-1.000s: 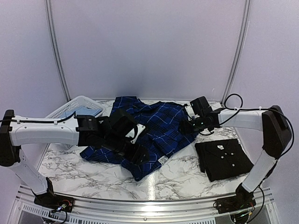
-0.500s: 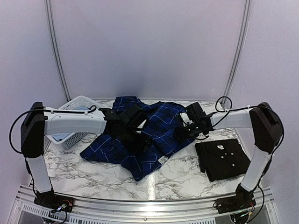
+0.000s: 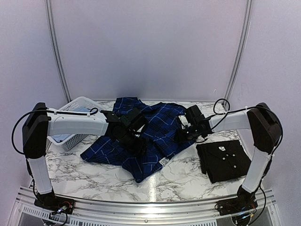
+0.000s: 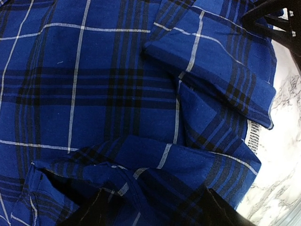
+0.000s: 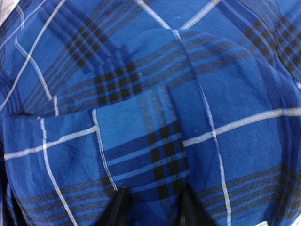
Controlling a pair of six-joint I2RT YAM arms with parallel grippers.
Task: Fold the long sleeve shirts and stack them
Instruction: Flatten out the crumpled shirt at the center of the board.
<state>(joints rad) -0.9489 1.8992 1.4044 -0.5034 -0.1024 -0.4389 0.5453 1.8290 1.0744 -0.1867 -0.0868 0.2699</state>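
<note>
The royal-blue-and-navy plaid shirt (image 3: 155, 125) lies spread and rumpled on the middle of the marble table. It fills the left wrist view (image 4: 94, 94) and the right wrist view (image 5: 155, 94). My left gripper (image 3: 137, 141) is low over the shirt's middle, jaws wide open with a raised fold of plaid (image 4: 155, 165) between the fingers (image 4: 221, 209). My right gripper (image 3: 181, 135) is on the shirt's right part, fingers (image 5: 117, 207) apart with flat plaid between them. The black shirt (image 3: 225, 159) lies folded at the right, white buttons up. The pale blue shirt cannot be made out.
A white lattice basket (image 3: 81, 104) stands at the back left, partly behind my left arm, with something pale blue inside (image 3: 59, 138). A white care label (image 4: 254, 136) shows at the plaid shirt's near edge. Bare marble (image 3: 188, 181) lies in front.
My left arm swung in and its gripper came down onto the plaid shirt's middle. My right gripper moved left and down onto the shirt's right part. The shirts have not shifted.
</note>
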